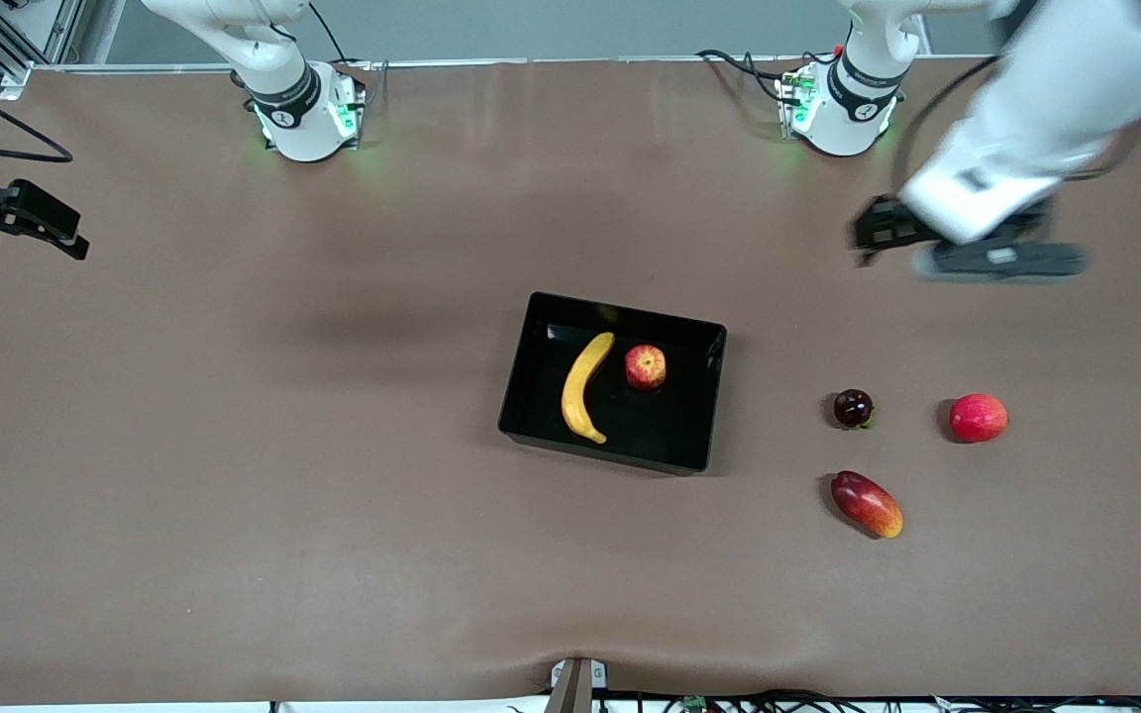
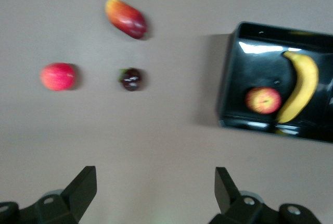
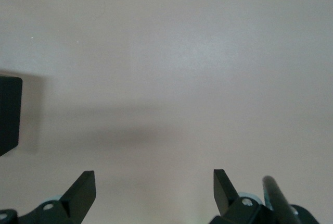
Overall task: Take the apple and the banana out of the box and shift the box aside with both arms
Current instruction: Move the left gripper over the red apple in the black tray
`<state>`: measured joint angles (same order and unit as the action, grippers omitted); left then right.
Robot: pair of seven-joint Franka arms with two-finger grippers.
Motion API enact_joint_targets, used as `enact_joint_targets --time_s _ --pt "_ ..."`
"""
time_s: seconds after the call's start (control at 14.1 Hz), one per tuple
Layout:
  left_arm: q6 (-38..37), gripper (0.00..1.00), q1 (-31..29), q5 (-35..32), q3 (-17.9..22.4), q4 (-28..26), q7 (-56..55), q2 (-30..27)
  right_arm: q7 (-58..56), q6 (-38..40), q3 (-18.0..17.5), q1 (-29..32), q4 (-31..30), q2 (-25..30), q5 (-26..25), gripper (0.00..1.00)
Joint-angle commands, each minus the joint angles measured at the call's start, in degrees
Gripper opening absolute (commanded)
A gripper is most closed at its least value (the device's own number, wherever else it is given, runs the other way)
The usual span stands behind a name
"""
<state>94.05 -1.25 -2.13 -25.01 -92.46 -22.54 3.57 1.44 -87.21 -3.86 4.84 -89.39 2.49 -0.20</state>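
- Front view: I am looking down at the table (image 1: 234, 495), where the box (image 1: 531, 396) is sitting mid-table, its long axis running between the two arms' ends.
- I am holding my left gripper (image 2: 156, 195) over bare table at the left arm's end, jaws wide, gripping nothing; my right gripper (image 3: 154, 193) is waiting at the right arm's end, equally wide.
- The banana (image 1: 585, 386) is lying in the box, long axis pointing from the bases toward the front camera; I should be closing across its middle.
- The apple (image 1: 646, 366) is sitting just beside it, toward my left arm; I should be descending straight, clearing the wall.
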Motion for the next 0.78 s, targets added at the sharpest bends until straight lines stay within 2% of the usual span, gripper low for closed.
enact_joint_targets --time_s 0.0,0.14,0.35,0.57,0.71 --pt "4.5 1.00 -0.2 -0.2 -6.8 0.4 -9.3 5.7 -0.1 0.7 -0.4 0.9 1.1 -0.3 1.0 1.00" --pt "9.6 1.00 3.2 -1.4 -8.5 0.4 -12.9 10.9 -0.1 0.7 -0.4 1.0 1.1 -0.4 1.0 1.00" --pt "13.7 1.00 9.6 -8.9 -8.5 0.7 -20.2 18.2 -0.1 0.7 -0.4 1.0 1.1 -0.4 1.0 1.00" --pt "19.9 1.00 12.0 -10.4 -8.5 0.6 -21.5 24.8 -0.1 0.6 -0.4 1.0 1.1 -0.4 1.0 1.00" --pt "20.6 1.00 13.1 -17.2 -8.5 0.7 -21.5 28.6 -0.1 0.6 -0.4 1.0 1.1 -0.4 1.0 1.00"
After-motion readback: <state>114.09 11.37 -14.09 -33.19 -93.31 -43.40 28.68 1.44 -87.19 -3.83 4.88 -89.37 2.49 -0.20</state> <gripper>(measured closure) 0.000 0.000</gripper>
